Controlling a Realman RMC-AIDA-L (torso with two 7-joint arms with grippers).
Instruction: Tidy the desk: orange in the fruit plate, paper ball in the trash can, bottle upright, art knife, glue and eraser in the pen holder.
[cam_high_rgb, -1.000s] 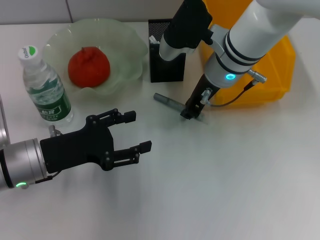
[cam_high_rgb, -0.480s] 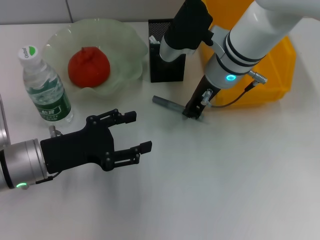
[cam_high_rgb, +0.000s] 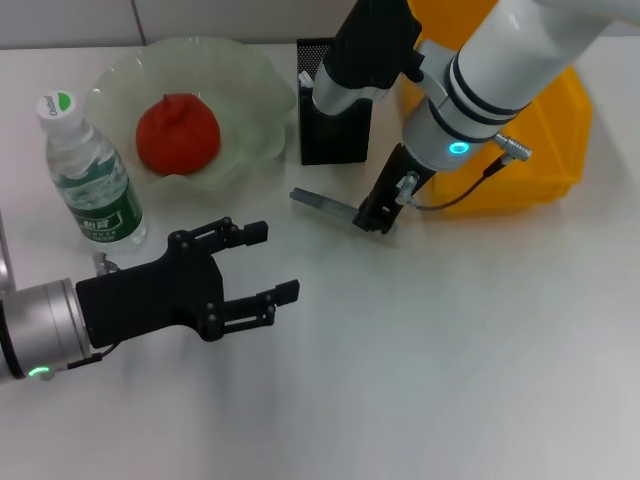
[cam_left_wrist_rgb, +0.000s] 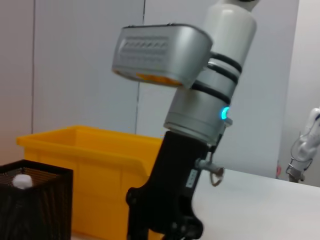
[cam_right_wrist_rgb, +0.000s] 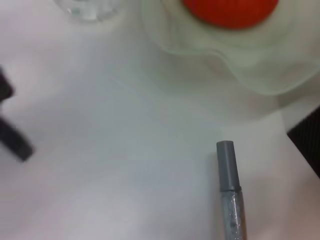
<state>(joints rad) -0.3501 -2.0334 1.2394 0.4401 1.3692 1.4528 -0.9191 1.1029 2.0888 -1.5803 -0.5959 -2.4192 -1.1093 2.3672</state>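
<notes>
My right gripper (cam_high_rgb: 375, 215) is shut on one end of a grey pen-shaped stick (cam_high_rgb: 320, 203) (cam_right_wrist_rgb: 227, 175), held low over the table in front of the black mesh pen holder (cam_high_rgb: 335, 110). Whether the stick is the art knife or the glue I cannot tell. The orange (cam_high_rgb: 177, 132) lies in the pale green fruit plate (cam_high_rgb: 250, 100). Left of the plate, the bottle (cam_high_rgb: 88, 170) stands upright. My left gripper (cam_high_rgb: 255, 265) hovers open over the front left of the table, holding nothing. The paper ball and eraser are out of view.
The yellow trash can (cam_high_rgb: 545, 120) stands at the back right, behind my right arm. A white item (cam_left_wrist_rgb: 22, 181) sticks up inside the pen holder. White tabletop stretches across the front and right.
My right gripper has carried the grey stick to the left and a little toward the pen holder. The left arm has barely moved.
</notes>
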